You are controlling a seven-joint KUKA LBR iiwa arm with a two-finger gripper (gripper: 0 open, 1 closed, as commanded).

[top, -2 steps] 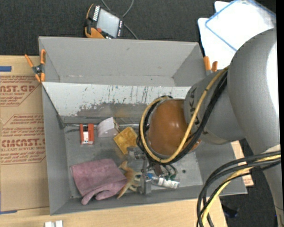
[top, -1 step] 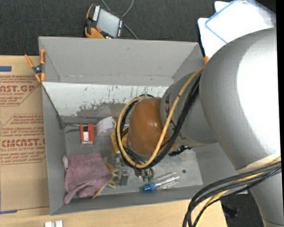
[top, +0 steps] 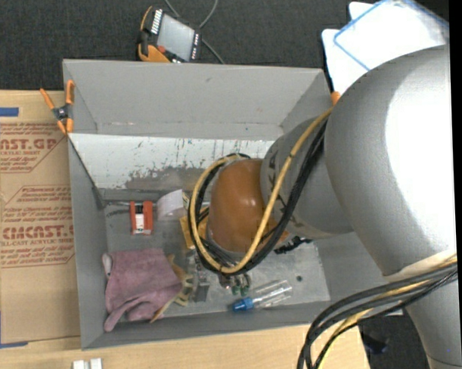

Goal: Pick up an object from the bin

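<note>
My gripper (top: 195, 282) shows below the arm's brown cover, low in the front middle of the bin. It is right at the right edge of a crumpled pink cloth (top: 138, 285) that lies in the front left corner. Whether it touches the cloth is hidden. To its right, on the bin floor, lies a clear plastic tool with a blue cap (top: 258, 298).
A small orange-red block (top: 141, 218) rests near the left wall, with a white rounded thing (top: 170, 204) beside it, partly under the arm. The arm with its cover and looped cables hides the middle and right of the bin.
</note>
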